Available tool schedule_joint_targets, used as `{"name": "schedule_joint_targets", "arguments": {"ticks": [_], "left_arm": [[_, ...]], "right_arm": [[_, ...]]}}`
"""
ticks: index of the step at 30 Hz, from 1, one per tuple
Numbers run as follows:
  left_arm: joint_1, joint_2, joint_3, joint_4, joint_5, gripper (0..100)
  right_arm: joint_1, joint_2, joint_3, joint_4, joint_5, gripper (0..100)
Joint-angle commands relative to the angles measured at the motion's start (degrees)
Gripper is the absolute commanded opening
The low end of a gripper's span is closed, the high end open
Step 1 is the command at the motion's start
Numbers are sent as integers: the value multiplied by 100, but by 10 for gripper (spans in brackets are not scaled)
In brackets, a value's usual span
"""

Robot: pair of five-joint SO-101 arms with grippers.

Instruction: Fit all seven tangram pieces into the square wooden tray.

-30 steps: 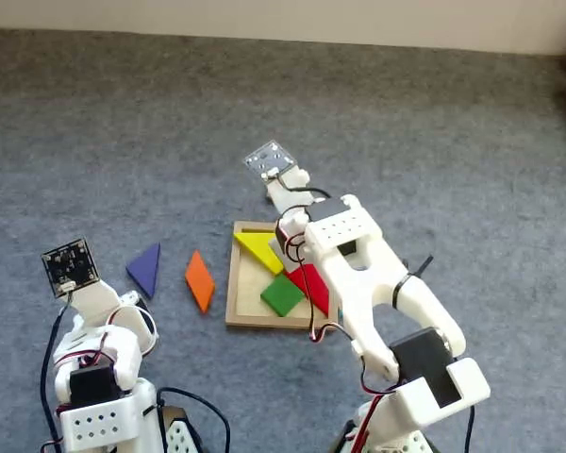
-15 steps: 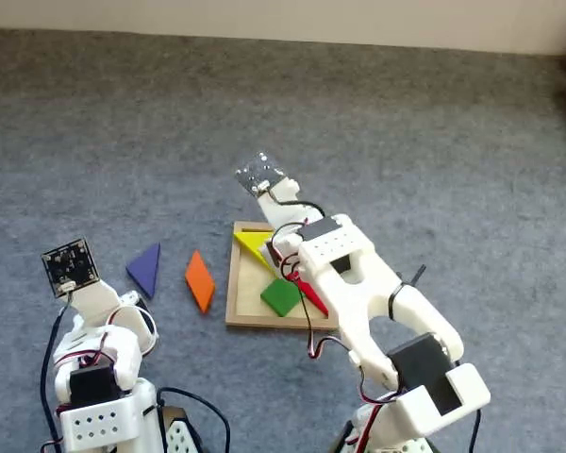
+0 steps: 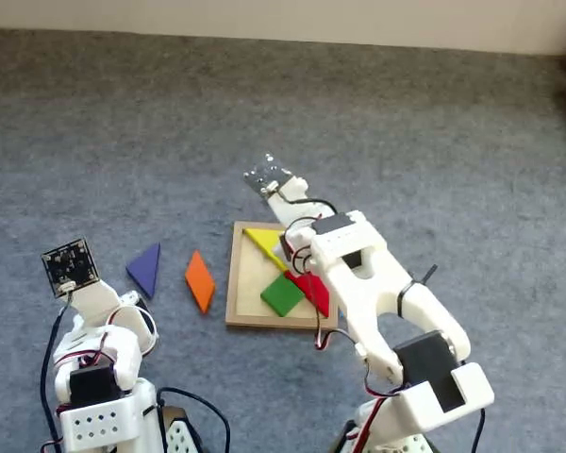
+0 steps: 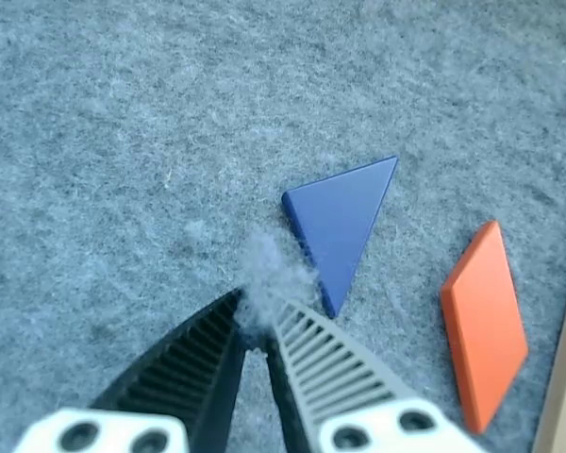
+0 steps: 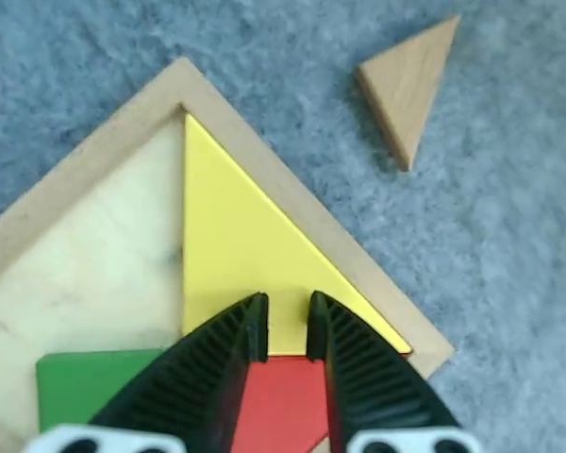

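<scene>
Risk of jamming inside the tray (image 3: 232, 283).
Right fingers (image 5: 231, 354), slightly parted and empty, sit over the seam between yellow triangle (image 5: 231, 250) and red piece (image 5: 283, 401); we judge a push here could tilt either. Left fingers (image 4: 321, 359), closed and empty, rest just beside blue triangle (image 4: 344, 222); orange parallelogram (image 4: 484, 326) and wooden triangle (image 5: 410, 80) lie outside on the tabletop (image 3: 406, 142).
</scene>
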Motion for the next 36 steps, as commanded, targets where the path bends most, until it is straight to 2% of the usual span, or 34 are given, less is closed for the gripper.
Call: {"name": "schedule_joint_targets", "arguments": {"ticks": [1,12,16,22,26,30,33,36], "left_arm": [[-75,-136,119,-44,44,6],[-75,-136,119,-44,44,6],[-75,-136,119,-44,44,6],[-75,-136,119,-44,44,6],[-75,-136,119,-44,44,6],[-75,-136,119,-44,44,6],[-75,-136,119,-44,44,6],[-75,-136,119,-44,44,6]], "right_arm": [[224,-48,66,84,211,87],[145,-163,22,145,70,87],[215,-866,13,549,-492,87],[356,-2237,13,1666,-782,88],[374,-2668,13,2404,-1248,91],[409,-2668,57,2826,-2048,100],[611,-2668,75,2844,-2673,172],[866,-2554,233,2826,-2971,219]]}}
